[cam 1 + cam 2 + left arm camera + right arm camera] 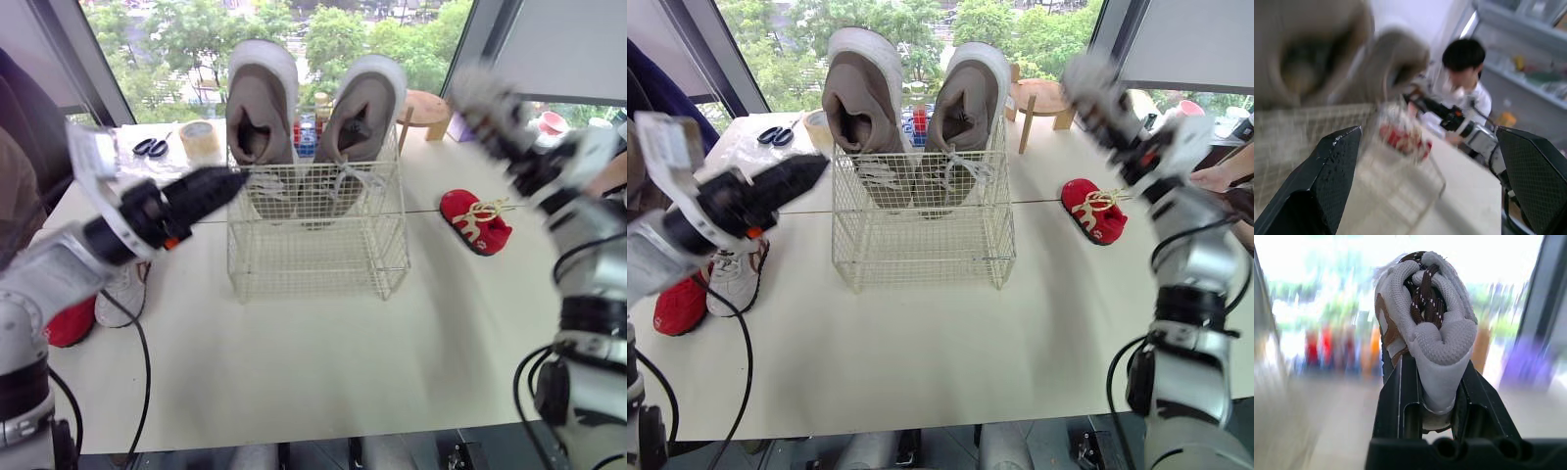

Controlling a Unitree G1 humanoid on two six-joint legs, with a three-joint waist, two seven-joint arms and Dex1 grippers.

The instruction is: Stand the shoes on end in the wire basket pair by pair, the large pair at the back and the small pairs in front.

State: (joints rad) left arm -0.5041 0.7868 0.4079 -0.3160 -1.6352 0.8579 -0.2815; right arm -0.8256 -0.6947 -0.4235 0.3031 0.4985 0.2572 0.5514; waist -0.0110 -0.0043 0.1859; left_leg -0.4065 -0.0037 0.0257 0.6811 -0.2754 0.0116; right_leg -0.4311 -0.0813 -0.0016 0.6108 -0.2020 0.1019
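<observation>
A slim pinch, high at upper right
The right gripper (1432, 382) pinches a small grey-white knit shoe with brown laces (1425, 298) between its fingers; it could twist loose. The left gripper (1427, 134), fingers spread, just beside the white wire basket (313, 245) mid-frame, might snag it and topple the large beige shoes (263, 108).

The large shoes (263, 108) are showing taupe uppers and white soles, the wire basket (318, 250) is looking off-white, and the small sneaker (1425, 318) is wearing white knit with brown, white-flecked laces. The table (294, 362) is showing cream — a red shoe (475, 221) is carrying cream laces, a second red shoe (681, 305) is lying by a white sneaker (733, 274), and the scissors (150, 147) are showing navy handles.
</observation>
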